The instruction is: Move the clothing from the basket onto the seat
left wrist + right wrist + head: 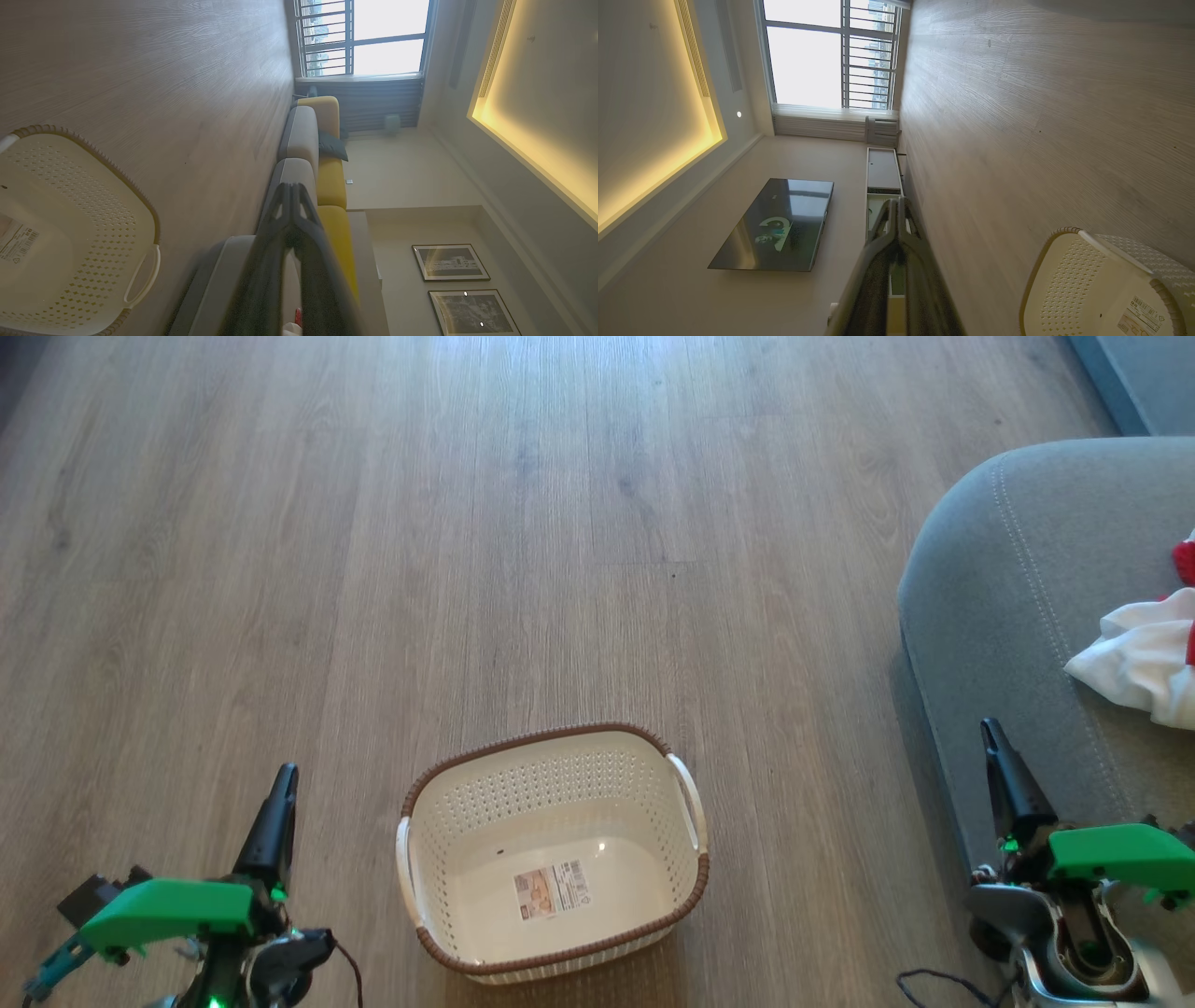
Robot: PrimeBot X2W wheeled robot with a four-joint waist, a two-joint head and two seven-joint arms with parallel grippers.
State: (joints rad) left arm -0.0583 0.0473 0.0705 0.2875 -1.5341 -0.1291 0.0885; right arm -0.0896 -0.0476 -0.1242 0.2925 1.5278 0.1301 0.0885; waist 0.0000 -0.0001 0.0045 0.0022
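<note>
basket (541, 784) on floor (373, 569), 6 o'clock | clothing (1144, 658) on seat (1008, 616), 3 o'clock | left claw (288, 777) pinched closed | right claw (988, 730) pinched closed

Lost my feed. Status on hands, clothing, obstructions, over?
Left hand shut, empty. Right hand shut, empty. Basket bare inside, label showing; clothing lies on seat. No obstruction seen.

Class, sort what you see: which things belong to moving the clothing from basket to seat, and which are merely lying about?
Job: basket, empty; clothing, lying on the seat; left gripper, right gripper, both shut.
Lying about: floor; television; framed pictures; dark cushion; window.
</note>
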